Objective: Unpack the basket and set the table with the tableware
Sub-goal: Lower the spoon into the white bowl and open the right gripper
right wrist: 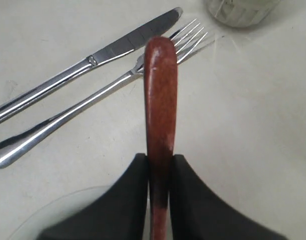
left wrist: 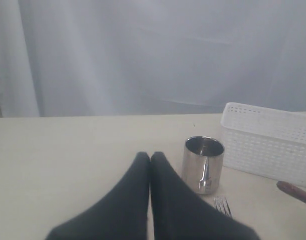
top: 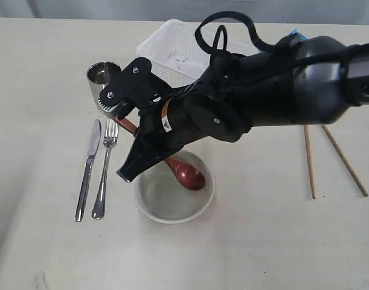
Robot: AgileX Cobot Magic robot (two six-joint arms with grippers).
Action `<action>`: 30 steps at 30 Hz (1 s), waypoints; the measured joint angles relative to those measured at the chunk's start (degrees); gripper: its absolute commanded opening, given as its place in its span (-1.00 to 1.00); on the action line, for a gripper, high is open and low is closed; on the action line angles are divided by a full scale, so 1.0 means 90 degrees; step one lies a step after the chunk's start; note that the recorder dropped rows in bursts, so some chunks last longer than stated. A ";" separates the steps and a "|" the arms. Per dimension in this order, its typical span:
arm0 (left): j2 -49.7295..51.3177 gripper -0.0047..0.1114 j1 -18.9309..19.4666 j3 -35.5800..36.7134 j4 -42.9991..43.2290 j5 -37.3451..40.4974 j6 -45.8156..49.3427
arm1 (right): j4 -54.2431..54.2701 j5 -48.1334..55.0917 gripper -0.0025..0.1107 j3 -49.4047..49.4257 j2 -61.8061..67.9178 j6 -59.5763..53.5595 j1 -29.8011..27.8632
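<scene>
At the left of the exterior view, knife (top: 87,172) and fork (top: 104,175) lie side by side on the table (top: 39,90), with the cup (top: 103,77) above them. At centre, the right gripper (right wrist: 160,161) pinches the spoon (top: 185,173) by its handle, head in the bowl (top: 172,208). The basket (top: 172,48) is at top centre and the chopsticks (top: 309,163) at right. The left gripper (left wrist: 150,156) has its jaws pressed together.

The worktop (top: 263,248) lies open along the near edge of the exterior view, at far left beyond the knife (top: 87,172), and in the wide stretch between the bowl (top: 163,202) and the two chopsticks (top: 309,163). Knife and fork (top: 104,175) lie close together just beside the bowl, leaving only a slim lane. The cup (top: 103,78) and basket (top: 167,43) close off the back. The right arm (top: 281,84) spans the middle, the right claw (top: 128,174) gripping the spoon (top: 187,174) over the bowl.
</scene>
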 measured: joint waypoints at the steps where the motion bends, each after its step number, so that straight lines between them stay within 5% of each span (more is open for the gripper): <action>1: 0.0000 -0.92 0.0000 0.0000 0.0000 0.0000 0.0000 | 0.0000 0.0000 -0.96 0.0000 0.0032 0.0000 0.0000; 10: 0.0000 -0.92 0.0000 0.0000 0.0003 0.0000 0.0000 | 0.0000 0.0234 -0.95 0.0000 0.0139 0.0000 0.0185; 19: 0.0000 -0.92 0.0000 0.0000 0.0016 0.0000 0.0000 | 0.0000 0.0405 -0.22 0.0000 0.0139 -0.0013 0.0302; 30: 0.0000 -0.92 0.0000 0.0000 0.0016 0.0000 0.0000 | -0.0076 0.0635 -0.23 0.0000 -0.0597 -0.0013 0.0302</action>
